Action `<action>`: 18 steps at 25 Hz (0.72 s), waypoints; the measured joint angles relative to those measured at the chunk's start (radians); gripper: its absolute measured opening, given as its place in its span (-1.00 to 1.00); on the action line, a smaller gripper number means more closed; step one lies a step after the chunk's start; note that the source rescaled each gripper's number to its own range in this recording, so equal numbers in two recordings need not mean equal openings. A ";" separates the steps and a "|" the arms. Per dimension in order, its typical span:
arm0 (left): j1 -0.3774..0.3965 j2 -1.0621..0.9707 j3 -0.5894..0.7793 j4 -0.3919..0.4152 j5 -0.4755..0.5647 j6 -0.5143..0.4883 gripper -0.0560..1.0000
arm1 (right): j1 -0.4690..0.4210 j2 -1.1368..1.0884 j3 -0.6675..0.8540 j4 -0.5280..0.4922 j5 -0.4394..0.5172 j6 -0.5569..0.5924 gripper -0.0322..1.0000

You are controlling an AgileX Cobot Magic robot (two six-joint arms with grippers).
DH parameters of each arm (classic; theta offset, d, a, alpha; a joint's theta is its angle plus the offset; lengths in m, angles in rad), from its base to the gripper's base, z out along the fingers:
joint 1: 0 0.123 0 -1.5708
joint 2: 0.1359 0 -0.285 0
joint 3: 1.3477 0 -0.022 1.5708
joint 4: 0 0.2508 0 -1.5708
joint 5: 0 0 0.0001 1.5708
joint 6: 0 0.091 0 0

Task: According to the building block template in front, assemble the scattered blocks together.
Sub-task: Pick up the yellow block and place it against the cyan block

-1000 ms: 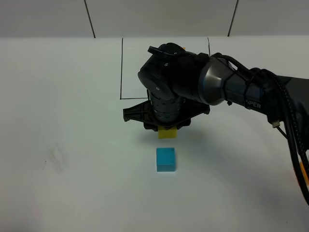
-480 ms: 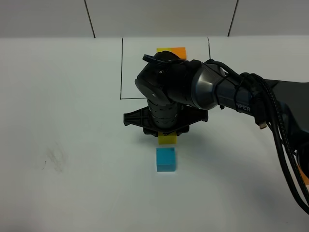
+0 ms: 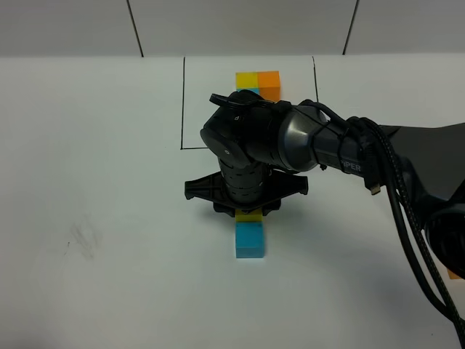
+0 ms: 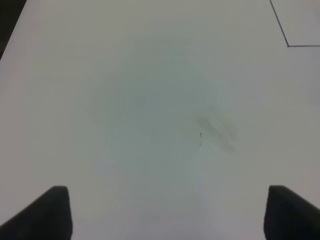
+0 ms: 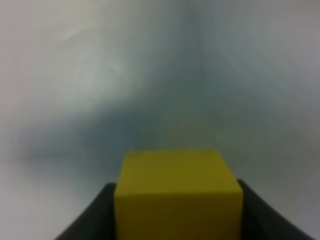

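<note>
My right gripper reaches across the middle of the table and is shut on the yellow cube. It holds the cube low, right behind the cyan-blue cube, and the two look as if they touch. In the right wrist view the yellow cube sits between the dark fingers. The template shows its yellow and orange cubes inside the black drawn frame, with its cyan cube mostly hidden by the arm. My left gripper is open and empty over bare table. A bit of orange shows at the right edge.
The right arm and its black cables cover the right half of the table. A faint grey smudge marks the white table at the left; it also shows in the left wrist view.
My right gripper has moved down with the yellow cube, from a gap behind the cyan-blue cube to right against it. The template's yellow and orange cubes have come into view.
</note>
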 joint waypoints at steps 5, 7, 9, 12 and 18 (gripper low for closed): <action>0.000 0.000 0.000 0.000 0.000 0.000 0.33 | 0.000 0.018 0.000 0.007 -0.010 0.000 -0.44; 0.000 0.000 0.000 0.000 0.000 0.000 0.33 | 0.000 0.026 0.000 0.009 -0.011 0.000 -0.44; 0.000 0.000 0.000 0.000 0.000 0.000 0.33 | 0.000 0.031 0.000 0.010 -0.011 0.001 -0.44; 0.000 0.000 0.000 0.000 0.000 0.000 0.33 | 0.000 0.034 0.000 0.010 -0.011 0.007 -0.44; 0.000 0.000 0.000 0.000 0.000 0.000 0.33 | 0.000 0.040 -0.002 0.012 -0.012 0.007 -0.44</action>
